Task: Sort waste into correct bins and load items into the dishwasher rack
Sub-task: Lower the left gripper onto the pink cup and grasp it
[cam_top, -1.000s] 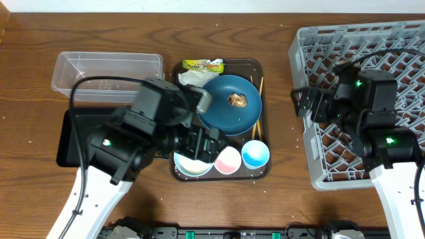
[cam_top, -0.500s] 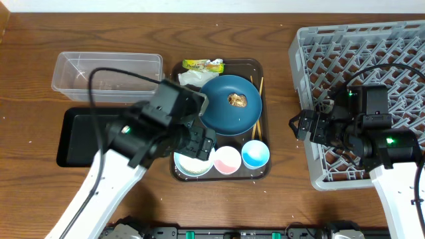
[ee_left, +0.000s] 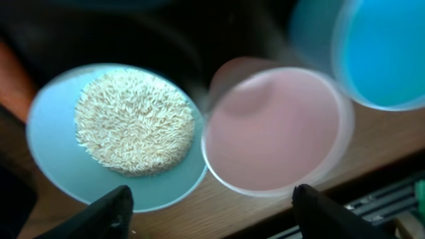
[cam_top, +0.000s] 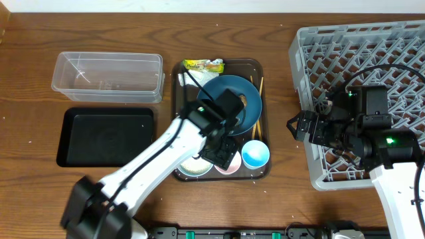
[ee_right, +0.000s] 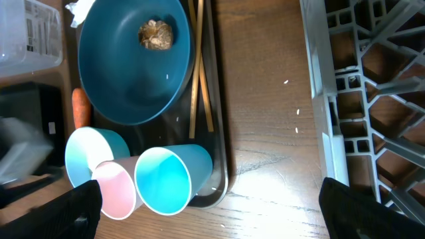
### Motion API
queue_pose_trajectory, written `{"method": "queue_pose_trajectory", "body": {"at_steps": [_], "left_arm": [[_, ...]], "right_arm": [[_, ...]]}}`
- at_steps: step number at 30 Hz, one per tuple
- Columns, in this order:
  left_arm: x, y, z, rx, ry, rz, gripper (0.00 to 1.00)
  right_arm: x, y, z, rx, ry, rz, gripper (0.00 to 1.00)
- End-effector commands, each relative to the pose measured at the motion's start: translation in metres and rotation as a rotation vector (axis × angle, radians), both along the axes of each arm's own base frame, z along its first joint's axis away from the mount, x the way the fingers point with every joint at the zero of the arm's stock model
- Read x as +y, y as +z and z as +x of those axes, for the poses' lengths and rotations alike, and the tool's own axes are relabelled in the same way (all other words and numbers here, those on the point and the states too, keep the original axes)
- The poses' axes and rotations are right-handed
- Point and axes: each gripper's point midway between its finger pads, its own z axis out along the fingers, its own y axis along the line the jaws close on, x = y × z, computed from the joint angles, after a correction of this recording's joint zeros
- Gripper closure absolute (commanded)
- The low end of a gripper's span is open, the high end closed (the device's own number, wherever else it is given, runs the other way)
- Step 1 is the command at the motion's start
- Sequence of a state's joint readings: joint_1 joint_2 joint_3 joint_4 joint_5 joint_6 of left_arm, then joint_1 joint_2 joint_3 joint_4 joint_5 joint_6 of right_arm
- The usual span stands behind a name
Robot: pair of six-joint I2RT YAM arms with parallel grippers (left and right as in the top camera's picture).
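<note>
Leftward of the serving tray (cam_top: 249,66) sit the two bins, the clear tub (cam_top: 106,74) at its far-left side and the black tray (cam_top: 99,136) at its near-left side. Both are well apart from either arm's tip.

Over the serving tray's near edge hovers the left pincer (ee_left: 212,200), spread wide and holding nothing. In its wrist view the two fingers frame a pair of vessels in the tray's near row. The white bowl (ee_left: 53,159), heaped with rice grains (ee_left: 133,123), lies toward the left finger. The pink-lined cup (ee_left: 275,133) lies toward the right finger, and the two rims touch or nearly touch. The pincer's midline falls close to that seam, so I cannot tell which of the two it is lined up for. A small sideways shift would likely settle it. The light-blue cup (ee_left: 382,53) stands just beyond the right finger, at the tray's near-right corner.

Along the serving tray's right edge the chopsticks (ee_right: 198,79) lie far-to-near, beside the blue plate (ee_right: 119,73) with its brown lump (ee_right: 155,34).

Right of the serving tray, above bare desk (cam_top: 279,199) and just short of the rack (cam_top: 372,53), hangs the right pincer (ee_right: 209,200), also wide and empty. By my reading the left arm is plainly the nearer one.
</note>
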State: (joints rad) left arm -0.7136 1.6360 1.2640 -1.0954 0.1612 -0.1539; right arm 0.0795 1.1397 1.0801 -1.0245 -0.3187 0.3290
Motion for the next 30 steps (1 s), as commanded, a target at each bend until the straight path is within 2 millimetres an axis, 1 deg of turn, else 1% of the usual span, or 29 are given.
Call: {"method": "queue_pose_trajectory", "body": {"at_steps": [1,4,7,9,11,13,14,17,20,22,24,26,27,28,30], "left_arm": [[0.006,-0.019,0.000,0.030,0.009,0.057,0.24],[0.004,-0.028,0.003,0.041,0.008,0.067,0.30],[0.002,-0.033,0.005,0.041,0.008,0.067,0.41],[0.000,-0.034,0.008,0.032,0.008,0.060,0.51],[-0.001,-0.034,0.010,0.019,0.008,0.060,0.53],[0.003,-0.034,0.015,-0.006,0.008,0.085,0.54],[0.005,-0.035,0.016,-0.013,0.008,0.095,0.57],[0.007,-0.037,0.016,-0.016,0.008,0.102,0.58],[0.010,-0.045,0.012,-0.009,0.008,0.108,0.58],[0.012,-0.049,0.009,0.000,0.008,0.114,0.65],[0.013,-0.049,0.009,0.000,0.008,0.115,0.68],[0.011,-0.049,0.011,-0.007,0.008,0.110,0.76],[0.011,-0.049,0.011,-0.011,0.008,0.108,0.87],[0.010,-0.049,0.012,-0.012,0.009,0.105,0.94],[0.011,-0.049,0.011,-0.009,0.008,0.108,0.94]], "right_arm": [[0.000,0.007,0.002,-0.020,0.008,0.006,0.01],[0.000,0.007,0.002,-0.022,0.008,0.005,0.01],[0.000,0.007,0.002,-0.020,0.008,0.005,0.01],[0.000,0.007,0.002,-0.020,0.008,0.006,0.01],[0.000,0.007,0.002,-0.020,0.008,0.006,0.01],[0.000,0.007,0.002,-0.020,0.008,0.006,0.01],[0.000,0.007,0.002,-0.020,0.008,0.006,0.01],[0.000,0.007,0.002,-0.021,0.008,0.006,0.01],[0.000,0.007,0.002,-0.021,0.008,0.006,0.01],[0.000,0.007,0.002,-0.021,0.008,0.006,0.01],[0.000,0.007,0.002,-0.021,0.008,0.006,0.01],[0.000,0.007,0.002,-0.021,0.008,0.005,0.01],[0.000,0.007,0.002,-0.022,0.008,0.006,0.01],[0.000,0.007,0.002,-0.022,0.008,0.006,0.01],[0.000,0.007,0.002,-0.021,0.008,0.006,0.01]]}}
